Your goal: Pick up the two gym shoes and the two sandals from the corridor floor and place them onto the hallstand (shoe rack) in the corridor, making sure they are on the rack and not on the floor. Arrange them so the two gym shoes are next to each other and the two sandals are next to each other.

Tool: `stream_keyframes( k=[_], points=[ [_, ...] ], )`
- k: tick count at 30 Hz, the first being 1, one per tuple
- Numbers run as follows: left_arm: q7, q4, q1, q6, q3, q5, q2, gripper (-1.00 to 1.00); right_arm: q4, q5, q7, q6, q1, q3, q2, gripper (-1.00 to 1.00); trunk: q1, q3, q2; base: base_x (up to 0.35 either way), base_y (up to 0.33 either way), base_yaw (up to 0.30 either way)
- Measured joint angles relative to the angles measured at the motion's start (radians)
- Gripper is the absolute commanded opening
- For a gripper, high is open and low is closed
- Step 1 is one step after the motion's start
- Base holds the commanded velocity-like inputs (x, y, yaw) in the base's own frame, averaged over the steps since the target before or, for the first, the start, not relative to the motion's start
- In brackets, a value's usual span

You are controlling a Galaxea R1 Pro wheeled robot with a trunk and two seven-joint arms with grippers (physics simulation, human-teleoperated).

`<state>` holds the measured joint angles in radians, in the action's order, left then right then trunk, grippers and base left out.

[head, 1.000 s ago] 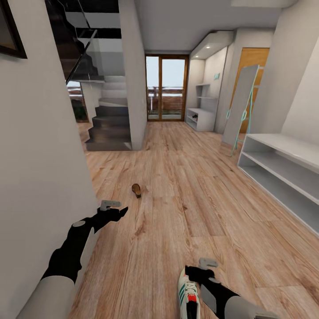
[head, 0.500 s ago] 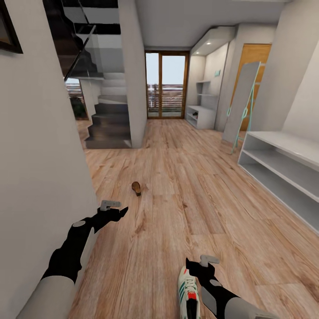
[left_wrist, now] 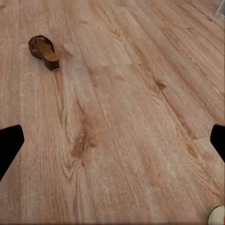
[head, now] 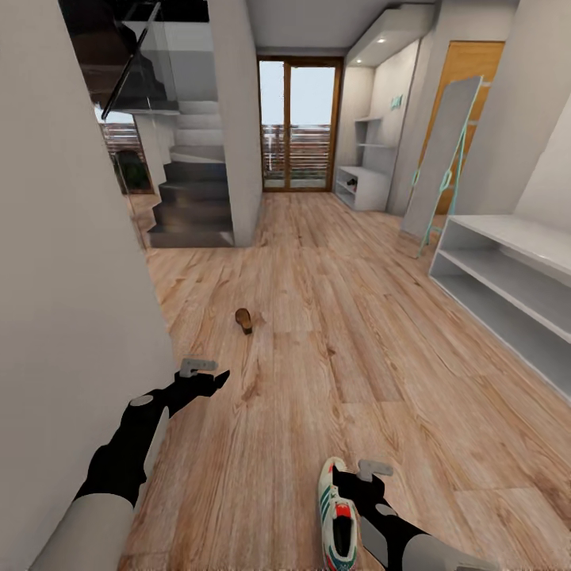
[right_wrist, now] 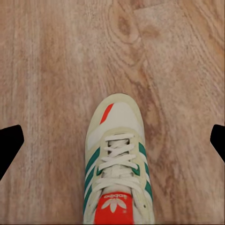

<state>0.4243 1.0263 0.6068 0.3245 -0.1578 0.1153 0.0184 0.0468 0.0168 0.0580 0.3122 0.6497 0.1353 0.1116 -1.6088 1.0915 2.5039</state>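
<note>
- Right gripper (head: 366,477): jaws spread wide, nothing between them, hanging above a sneaker (right_wrist: 118,164) on the floor (head: 333,317), toe pointing away from the robot.
- Left gripper (head: 208,374): jaws likewise spread and empty, aimed over bare planks, a sandal (left_wrist: 43,52) well ahead.
- Risk at the sneaker: closing across the soft laced upper likely to crush rather than hold; a slip or a tilt on lifting.
- Risk of descending off-centre: a fingertip landing on the toe and shoving the shoe along the planks.
- Rack (head: 507,285) well apart to the right, shelves bare; a long carry, so a weak pinch could drop the shoe back to the floor.
</note>
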Motion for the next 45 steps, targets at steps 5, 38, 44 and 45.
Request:
stream_keyframes(
  k=[5,38,44,45],
  points=[
    [0.000,0.000,0.000,0.000,0.000,0.000,0.000,1.00,-0.001,0.000,-0.001,0.000,0.000,0.000,0.000,1.00,-0.002,0.027,0.001,0.000,0.000,0.024],
    [0.000,0.000,0.000,-0.001,0.003,0.000,0.001,1.00,-0.001,0.000,-0.002,0.000,0.000,0.000,0.000,1.00,-0.010,0.131,0.005,-0.027,0.000,0.077],
    [0.000,0.000,-0.001,-0.001,0.003,0.000,0.002,1.00,-0.001,0.000,-0.002,0.000,0.000,0.000,0.000,1.00,-0.010,0.131,0.005,-0.227,0.000,0.000],
    [0.000,0.000,-0.001,-0.001,0.003,0.000,0.002,1.00,-0.001,0.000,-0.002,0.000,0.000,0.000,0.000,1.00,-0.010,0.131,0.005,-0.080,0.000,0.000]
  ],
)
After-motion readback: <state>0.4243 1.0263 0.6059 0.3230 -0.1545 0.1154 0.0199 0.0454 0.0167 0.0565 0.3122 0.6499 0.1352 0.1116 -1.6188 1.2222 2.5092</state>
